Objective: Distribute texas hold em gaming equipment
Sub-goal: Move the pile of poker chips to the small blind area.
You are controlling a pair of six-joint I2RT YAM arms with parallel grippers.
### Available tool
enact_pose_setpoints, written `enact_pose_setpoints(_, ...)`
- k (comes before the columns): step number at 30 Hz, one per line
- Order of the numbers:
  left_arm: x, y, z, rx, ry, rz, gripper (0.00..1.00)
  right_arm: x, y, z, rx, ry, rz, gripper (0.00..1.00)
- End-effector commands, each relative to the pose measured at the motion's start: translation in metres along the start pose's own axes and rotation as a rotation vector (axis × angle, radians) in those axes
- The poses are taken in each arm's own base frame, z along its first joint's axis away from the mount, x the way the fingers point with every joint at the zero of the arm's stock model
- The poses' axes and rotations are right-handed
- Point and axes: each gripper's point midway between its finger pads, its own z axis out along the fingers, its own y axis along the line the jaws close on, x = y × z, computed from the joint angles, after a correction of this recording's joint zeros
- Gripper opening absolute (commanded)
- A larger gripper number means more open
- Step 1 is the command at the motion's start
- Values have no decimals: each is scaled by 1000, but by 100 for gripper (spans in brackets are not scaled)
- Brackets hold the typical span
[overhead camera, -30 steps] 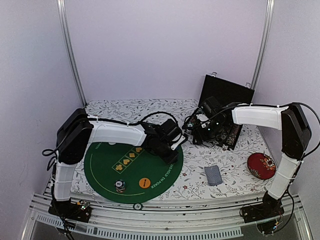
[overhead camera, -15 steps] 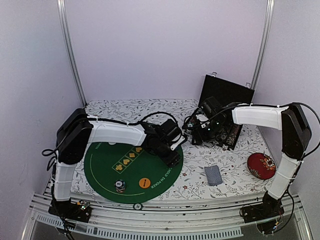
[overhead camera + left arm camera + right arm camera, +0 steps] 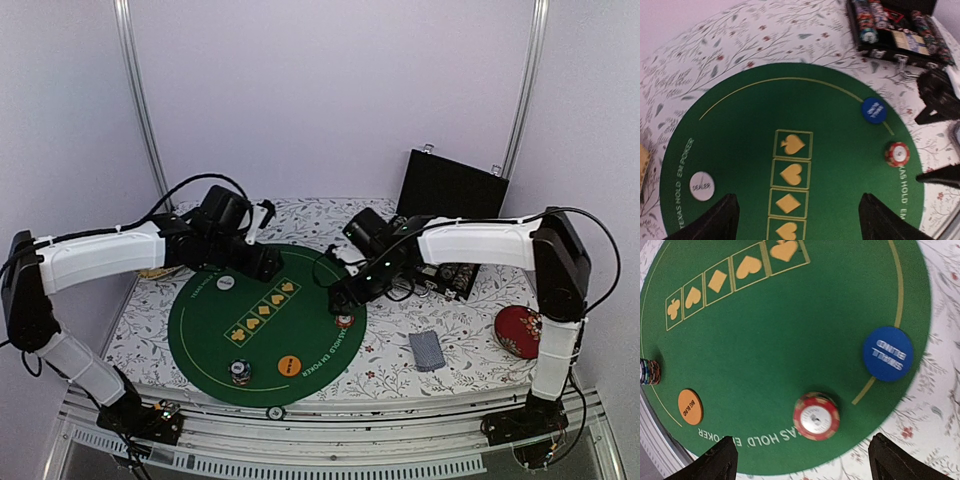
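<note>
Lavender walls close in a floral tablecloth (image 3: 400, 370) on which a round green felt (image 3: 200, 330) lies. The left gripper (image 3: 799, 225) hangs over the felt's far side with its jaws spread wide and nothing between them; only the two dark fingertips (image 3: 712, 225) show, cut off by the bottom edge of the left wrist view. A white dealer button (image 3: 702, 186) lies just ahead of them.

The right gripper (image 3: 802, 465) hovers at the felt's right edge, jaws likewise wide apart and empty. Below it a red-and-white chip stack (image 3: 816, 416) stands on the felt near the rim, with a blue small-blind button (image 3: 888, 353) close beside it. From overhead the arm hides that blue button. An orange big-blind button (image 3: 690, 406) lies at the near rim, and a striped multicolour stack (image 3: 649, 371) is half cut off by the picture's left edge.

Off the felt, a blue-grey deck of cards (image 3: 427, 350) rests on the cloth, near a red round disc (image 3: 523, 331). An open black case (image 3: 450, 195) at the back holds rows of chips, too blurred to count.
</note>
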Motion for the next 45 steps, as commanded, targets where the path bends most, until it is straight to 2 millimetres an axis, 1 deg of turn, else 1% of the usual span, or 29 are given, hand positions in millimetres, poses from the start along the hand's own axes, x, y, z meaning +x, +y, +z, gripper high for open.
enact_pose_setpoints(1, 23, 38, -11, -84, 10, -93, 85, 7, 11, 35, 77, 81, -60, 93)
enact_pose_setpoints(5, 25, 50, -22, -103, -12, -104, 86, 15, 3, 51, 162, 139, -71, 93)
enact_pose_setpoints(10, 28, 50, -23, -97, -15, -96, 86, 24, -2, 63, 205, 177, -77, 91)
enact_pose_setpoints(12, 28, 49, -22, -93, -16, -95, 86, 27, -4, 67, 215, 190, -80, 88)
enact_pose_setpoints(15, 26, 50, -24, -96, -25, -90, 86, 32, 0, 73, 210, 205, -95, 78)
enact_pose_setpoints(17, 25, 51, -26, -101, -31, -87, 86, 36, 0, 76, 210, 218, -101, 69)
enact_pose_setpoints(20, 25, 53, -28, -107, -37, -83, 86, 40, -2, 80, 216, 232, -104, 60)
enact_pose_setpoints(23, 24, 54, -30, -111, -42, -83, 86, 42, -5, 82, 233, 238, -109, 49)
enact_pose_setpoints(26, 25, 55, -32, -115, -45, -84, 86, 44, -13, 82, 274, 248, -116, 38)
enact_pose_setpoints(29, 26, 57, -32, -119, -43, -86, 86, 44, -24, 80, 320, 251, -112, 32)
enact_pose_setpoints(31, 26, 58, -34, -124, -44, -86, 86, 42, -35, 76, 345, 248, -92, 30)
enact_pose_setpoints(35, 25, 61, -37, -136, -50, -87, 86, 32, -56, 68, 359, 220, -40, 29)
enact_pose_setpoints(38, 24, 64, -40, -146, -56, -88, 86, 28, -53, 68, 327, 208, -47, 29)
enact_pose_setpoints(45, 25, 68, -42, -160, -55, -92, 86, 30, -52, 73, 310, 220, -50, 29)
